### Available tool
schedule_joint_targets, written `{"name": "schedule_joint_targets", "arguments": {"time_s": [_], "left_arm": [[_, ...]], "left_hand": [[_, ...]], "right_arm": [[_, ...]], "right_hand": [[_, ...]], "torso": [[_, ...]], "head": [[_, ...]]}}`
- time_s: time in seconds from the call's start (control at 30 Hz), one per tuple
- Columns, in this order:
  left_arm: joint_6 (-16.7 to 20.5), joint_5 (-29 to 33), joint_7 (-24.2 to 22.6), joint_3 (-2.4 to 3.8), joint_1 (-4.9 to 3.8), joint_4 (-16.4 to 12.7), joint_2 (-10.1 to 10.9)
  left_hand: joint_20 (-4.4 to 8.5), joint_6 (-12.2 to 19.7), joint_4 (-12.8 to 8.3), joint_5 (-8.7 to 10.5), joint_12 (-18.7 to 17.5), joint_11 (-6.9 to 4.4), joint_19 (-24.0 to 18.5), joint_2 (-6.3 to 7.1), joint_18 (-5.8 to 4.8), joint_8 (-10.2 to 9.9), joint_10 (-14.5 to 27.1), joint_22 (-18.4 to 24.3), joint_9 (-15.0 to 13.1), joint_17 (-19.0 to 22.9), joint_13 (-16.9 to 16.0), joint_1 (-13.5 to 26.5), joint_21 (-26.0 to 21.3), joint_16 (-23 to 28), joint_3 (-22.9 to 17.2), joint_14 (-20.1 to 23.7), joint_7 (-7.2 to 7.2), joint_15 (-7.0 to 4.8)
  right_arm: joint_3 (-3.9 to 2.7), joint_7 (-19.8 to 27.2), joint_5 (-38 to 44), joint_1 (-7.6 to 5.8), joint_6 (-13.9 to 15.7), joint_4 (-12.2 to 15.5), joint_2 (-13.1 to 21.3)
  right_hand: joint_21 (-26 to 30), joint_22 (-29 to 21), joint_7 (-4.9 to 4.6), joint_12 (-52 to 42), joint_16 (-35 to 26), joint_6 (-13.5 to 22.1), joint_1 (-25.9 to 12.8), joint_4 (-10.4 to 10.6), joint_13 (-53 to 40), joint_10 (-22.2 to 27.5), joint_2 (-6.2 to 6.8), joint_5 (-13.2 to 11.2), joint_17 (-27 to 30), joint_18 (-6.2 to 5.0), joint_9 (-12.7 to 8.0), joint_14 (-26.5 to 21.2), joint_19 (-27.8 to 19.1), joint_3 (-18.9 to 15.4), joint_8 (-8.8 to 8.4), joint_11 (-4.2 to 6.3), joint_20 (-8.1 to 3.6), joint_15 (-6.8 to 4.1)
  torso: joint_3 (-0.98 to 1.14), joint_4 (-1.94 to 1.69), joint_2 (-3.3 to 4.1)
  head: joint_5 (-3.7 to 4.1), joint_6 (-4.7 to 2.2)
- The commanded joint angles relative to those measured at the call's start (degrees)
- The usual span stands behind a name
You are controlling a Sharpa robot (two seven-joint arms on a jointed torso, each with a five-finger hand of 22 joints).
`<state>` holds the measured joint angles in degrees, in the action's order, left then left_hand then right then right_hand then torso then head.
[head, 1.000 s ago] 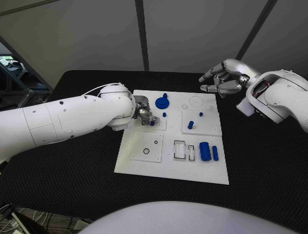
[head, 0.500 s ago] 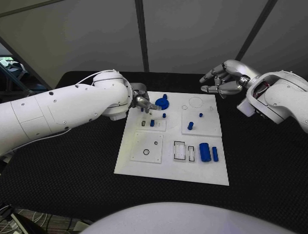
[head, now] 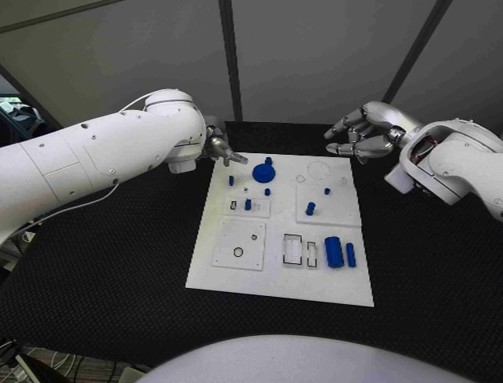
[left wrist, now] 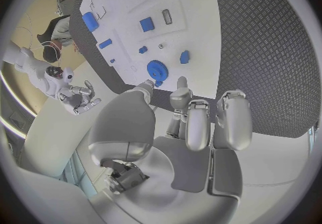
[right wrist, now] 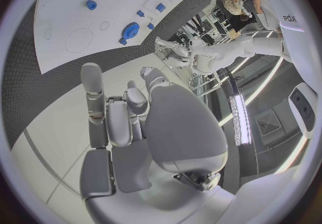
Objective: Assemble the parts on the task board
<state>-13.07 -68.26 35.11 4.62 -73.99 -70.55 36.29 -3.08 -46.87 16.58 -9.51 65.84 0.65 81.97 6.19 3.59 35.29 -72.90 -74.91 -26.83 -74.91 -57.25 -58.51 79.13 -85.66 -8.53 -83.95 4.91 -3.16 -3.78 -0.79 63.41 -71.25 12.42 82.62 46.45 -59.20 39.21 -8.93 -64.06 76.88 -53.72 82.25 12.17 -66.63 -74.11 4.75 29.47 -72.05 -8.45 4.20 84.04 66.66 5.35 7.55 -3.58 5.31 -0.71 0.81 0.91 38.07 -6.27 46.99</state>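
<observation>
We judge the round blue toothed gear at the white task board's far end lies just beyond our left hand's empty, spread fingers, nearer than the right hand, loosely curled, empty.

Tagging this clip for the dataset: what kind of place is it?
Likely a robotics lab test cell. A white task board with small blue parts lies on a black table, grey partition panels stand behind it, and both hands hover empty.
</observation>
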Motion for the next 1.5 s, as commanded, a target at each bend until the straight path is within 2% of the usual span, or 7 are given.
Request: {"name": "schedule_joint_targets", "arguments": {"time_s": [0.03,0.17,0.3,0.5,0.73,0.83,1.5], "left_arm": [[-3.08,0.87,-0.13,-0.15,-0.31,2.4,-1.1],[-4.24,0.1,-0.2,-0.46,-0.41,5.14,-2.54],[-5.5,-0.26,-0.24,-0.93,-0.37,7.8,-3.89],[-6.38,-0.39,-0.7,-1.23,0.01,9.9,-4.96],[-7.23,0.09,-1.34,-1.32,0.53,10.61,-5.61],[-8.18,0.45,-1.43,-1.33,0.65,10.7,-5.72],[-9.58,2.68,-1.5,-1.35,0.83,10.41,-5.75]], "left_hand": [[-0.26,0.05,0.03,-0.01,-0.37,0.09,-0.12,-0.16,-0.03,-0.32,0.45,-1.87,0.18,-9.83,0.21,-0.61,-0.49,0.26,0.53,-4.43,0.14,0.3],[-0.35,-0.07,0.11,0.04,-0.58,0.15,-0.38,-0.3,0.08,-0.54,0.7,-1.48,0.47,-9.69,0.54,-0.57,-0.87,0.39,1.03,-4.37,0.18,0.36],[-0.39,-0.21,0.08,0.02,-0.58,0.16,-0.42,-0.52,0.1,-0.65,0.75,-1.45,0.64,-9.68,0.57,-0.67,-0.93,0.4,1.25,-4.36,0.17,0.39],[-0.46,-0.6,-0.03,-0.05,-0.39,0.15,-0.36,-1.1,0.08,-0.86,0.68,-1.58,1.02,-9.83,0.45,-1.36,-0.89,0.26,1.49,-4.4,0.16,0.4],[-0.45,-1.58,-0.07,-0.1,0.1,0.04,-0.03,-1.93,-0.03,-1.03,0.25,-2.08,1.57,-10.3,0.09,-2.52,-0.55,-0.18,1.74,-4.58,0.03,0.33],[-0.41,-2.22,-0.11,-0.13,0.26,-0.07,0.04,-2.45,-0.04,-1.08,0.08,-2.19,1.84,-10.31,0.0,-3.2,-0.51,-0.2,1.72,-4.6,-0.11,0.25],[-0.03,-4.79,-0.68,-0.21,0.47,-0.6,0.23,-4.25,-0.09,-1.65,-0.27,-2.55,3.12,-10.33,0.1,-7.62,-0.51,-0.24,1.01,-4.62,-0.71,-0.16]], "right_arm": [[-0.02,0.2,0.13,-0.1,-0.37,-0.04,-0.02],[-0.02,0.37,0.13,-0.09,-0.33,-0.04,-0.07],[-0.01,0.49,0.13,-0.09,-0.32,-0.03,-0.2],[-0.01,0.52,0.13,-0.08,-0.38,-0.06,-0.25],[-0.01,0.57,0.13,-0.07,-0.45,-0.15,-0.4],[0.0,0.56,0.13,-0.06,-0.51,-0.2,-0.45],[0.01,0.51,0.13,-0.06,-0.82,-0.49,-0.74]], "right_hand": [[0.19,-0.05,0.14,-0.01,-0.27,-0.35,-0.45,0.14,0.0,0.2,-0.07,0.35,0.08,-0.4,-0.08,1.97,-0.06,0.14,0.22,0.08,-0.08,-0.2],[0.22,-0.08,0.16,0.04,-0.25,-0.36,-0.4,0.13,0.05,0.24,-0.07,0.42,0.04,-0.41,-0.08,1.98,-0.06,0.21,0.23,0.09,-0.08,-0.21],[0.22,-0.08,0.16,0.04,-0.25,-0.36,-0.4,0.13,0.05,0.24,-0.07,0.42,0.04,-0.41,-0.08,1.98,-0.06,0.22,0.23,0.09,-0.09,-0.21],[0.29,-0.18,0.16,0.1,-0.29,-0.36,-0.35,0.11,0.1,0.28,-0.08,0.48,0.08,-0.43,-0.08,1.97,-0.1,0.29,0.23,0.1,-0.09,-0.22],[0.29,-0.18,0.16,0.1,-0.29,-0.36,-0.35,0.11,0.1,0.28,-0.08,0.48,0.08,-0.43,-0.08,1.97,-0.1,0.29,0.23,0.1,-0.09,-0.22],[0.29,-0.18,0.16,0.1,-0.29,-0.36,-0.35,0.11,0.1,0.28,-0.08,0.48,0.08,-0.43,-0.08,1.97,-0.1,0.29,0.23,0.1,-0.09,-0.22],[0.3,-0.15,0.17,-0.04,-0.25,-0.41,-0.26,0.1,-0.03,0.22,-0.1,0.59,-0.02,-0.43,-0.07,2.0,-0.06,0.48,0.27,0.12,-0.1,-0.23]], "torso": [[-0.08,0.14,0.13],[-0.1,0.06,0.12],[-0.07,0.2,0.15],[-0.13,0.2,0.11],[-0.02,0.16,0.11],[-0.05,0.12,0.1],[-0.02,0.1,0.09]], "head": [[0.12,-0.08],[-0.01,-0.08],[-0.33,-0.12],[-0.34,-0.12],[-0.3,-0.18],[-0.33,-0.29],[-0.28,-0.14]]}}
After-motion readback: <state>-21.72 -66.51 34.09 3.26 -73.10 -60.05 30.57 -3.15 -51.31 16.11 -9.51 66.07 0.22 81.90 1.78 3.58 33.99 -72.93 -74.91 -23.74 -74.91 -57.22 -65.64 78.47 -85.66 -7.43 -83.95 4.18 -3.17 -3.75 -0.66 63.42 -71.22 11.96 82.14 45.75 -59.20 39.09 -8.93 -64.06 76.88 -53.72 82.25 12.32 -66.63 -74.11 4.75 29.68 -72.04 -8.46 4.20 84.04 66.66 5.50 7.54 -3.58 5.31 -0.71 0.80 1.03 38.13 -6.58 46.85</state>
